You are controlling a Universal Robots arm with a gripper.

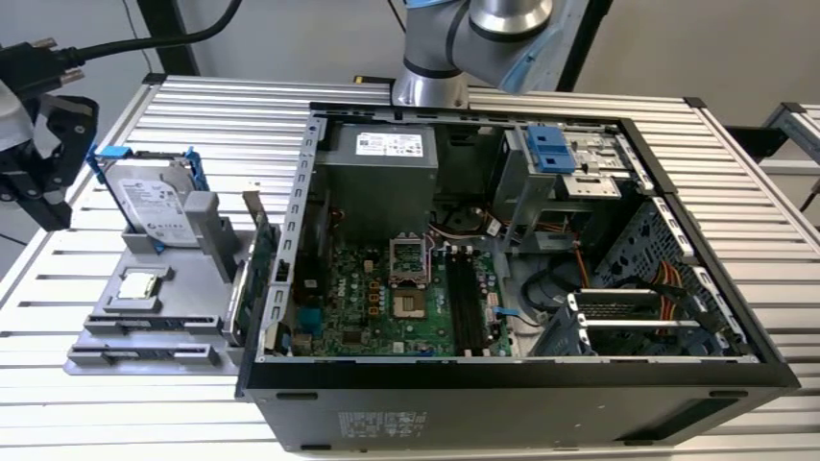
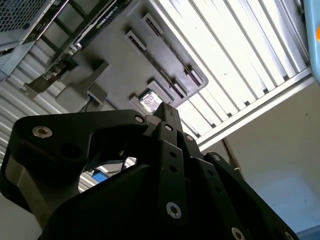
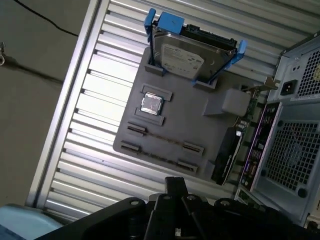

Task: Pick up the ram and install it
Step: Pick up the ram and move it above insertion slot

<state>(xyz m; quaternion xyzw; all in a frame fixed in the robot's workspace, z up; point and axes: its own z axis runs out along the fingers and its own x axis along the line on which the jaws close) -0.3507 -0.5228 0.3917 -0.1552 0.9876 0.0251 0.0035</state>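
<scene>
Nothing is installed yet: your claw [image 3: 175, 186], released or clenched I cannot tell, hovers over the bench's grey tray [image 3: 200, 125], where the ram [image 3: 164, 139] seemingly stands edge-up just ahead.

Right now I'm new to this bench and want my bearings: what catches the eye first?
The open computer case dominates the exterior view's middle and right, its motherboard exposed. On the exterior view's left, a gray tray holds an upright hard drive in a blue bracket and a processor chip.

Claw [image 3: 174, 184] cropped by frame edge (grip apparently unreadable).
</scene>
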